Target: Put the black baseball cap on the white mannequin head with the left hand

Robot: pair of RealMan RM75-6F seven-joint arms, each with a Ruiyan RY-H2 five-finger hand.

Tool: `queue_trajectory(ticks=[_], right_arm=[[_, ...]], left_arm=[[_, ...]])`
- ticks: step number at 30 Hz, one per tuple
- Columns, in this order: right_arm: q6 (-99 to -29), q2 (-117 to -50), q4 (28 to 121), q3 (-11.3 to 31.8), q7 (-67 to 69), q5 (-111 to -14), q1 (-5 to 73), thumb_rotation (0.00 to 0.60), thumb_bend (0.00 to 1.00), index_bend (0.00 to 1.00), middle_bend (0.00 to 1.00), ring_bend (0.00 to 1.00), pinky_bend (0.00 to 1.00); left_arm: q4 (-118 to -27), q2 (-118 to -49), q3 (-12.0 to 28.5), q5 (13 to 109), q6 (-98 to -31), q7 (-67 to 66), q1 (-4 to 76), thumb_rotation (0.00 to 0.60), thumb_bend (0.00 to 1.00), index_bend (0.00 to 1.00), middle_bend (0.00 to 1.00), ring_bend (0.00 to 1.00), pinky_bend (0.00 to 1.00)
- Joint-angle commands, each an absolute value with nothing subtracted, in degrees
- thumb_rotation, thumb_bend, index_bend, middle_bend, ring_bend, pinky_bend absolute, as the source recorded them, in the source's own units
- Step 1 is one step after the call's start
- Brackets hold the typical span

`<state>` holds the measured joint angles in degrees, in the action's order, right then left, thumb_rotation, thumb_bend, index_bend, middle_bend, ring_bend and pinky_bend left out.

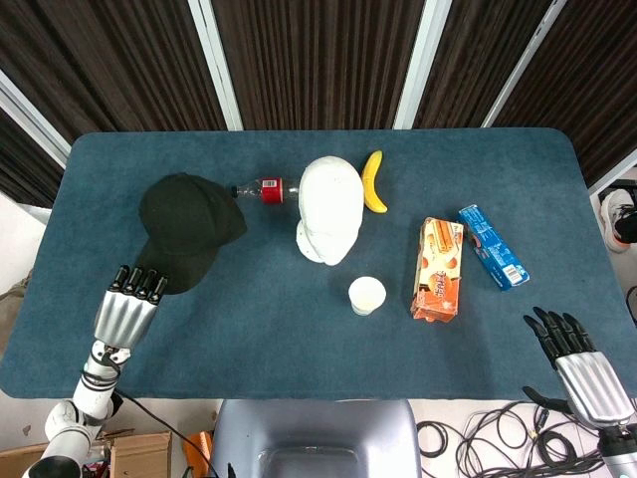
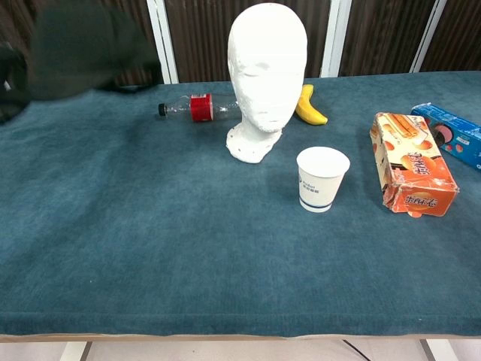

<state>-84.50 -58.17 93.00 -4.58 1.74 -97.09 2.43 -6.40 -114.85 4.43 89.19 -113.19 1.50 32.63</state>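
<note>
- Left hand [image 1: 129, 311] gripping the brim edge of the black baseball cap [image 1: 186, 227], fingertips on the brim's near edge in the head view.
- Cap raised clear of the table [image 1: 249, 329], blurred in the chest view, up at the top left [image 2: 83, 49]; probably tilted, hard to tell.
- White mannequin head [image 2: 266, 75] upright on the table, bare, well right of the cap.
- Plastic bottle [image 2: 194, 107] lying beside the mannequin base, banana [image 2: 310, 110] behind it.
- Paper cup [image 2: 322, 178] standing in front, orange box [image 2: 412, 163] and blue packet [image 2: 452, 134] to the right.
- Right hand [image 1: 575, 360] off the table's near right corner, fingers apart, holding nothing.
</note>
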Motion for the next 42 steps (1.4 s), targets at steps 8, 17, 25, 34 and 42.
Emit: queue_trajectory(ticks=[8, 17, 25, 34, 42], right_arm=[[-84.0, -58.2, 93.2, -4.4, 1.6, -96.7, 2.7, 0.6, 0.08, 0.0, 0.0, 0.0, 0.0], [-82.9, -57.6, 93.1, -4.3, 3.5, -96.3, 3.5, 0.6, 0.08, 0.0, 0.0, 0.0, 0.0], [-82.9, -56.6, 92.4, -4.3, 6.8, -96.2, 3.8, 0.6, 0.08, 0.0, 0.0, 0.0, 0.0], [-83.3, -55.9, 91.5, -4.6, 9.1, -97.1, 3.9, 0.6, 0.08, 0.0, 0.0, 0.0, 0.0], [-84.7, -55.8, 91.1, -4.9, 9.9, -98.0, 3.4, 0.6, 0.08, 0.0, 0.0, 0.0, 0.0]], left_arm=[[-11.4, -109.1, 7.9, 87.2, -116.1, -2.4, 45.1, 0.6, 0.57, 0.74, 0.75, 0.63, 0.68], [-16.3, -109.7, 7.8, 89.1, -108.0, -9.9, 57.6, 0.6, 0.57, 0.74, 0.75, 0.63, 0.67], [-15.9, -113.2, 7.7, 89.8, -100.0, -12.7, 64.1, 0.6, 0.58, 0.74, 0.75, 0.63, 0.67], [-13.0, -116.7, 6.4, 90.3, -94.5, -13.2, 66.1, 0.6, 0.57, 0.74, 0.75, 0.63, 0.67], [-12.9, -118.1, 3.7, 92.0, -94.1, -12.7, 63.4, 0.6, 0.58, 0.74, 0.75, 0.63, 0.67]])
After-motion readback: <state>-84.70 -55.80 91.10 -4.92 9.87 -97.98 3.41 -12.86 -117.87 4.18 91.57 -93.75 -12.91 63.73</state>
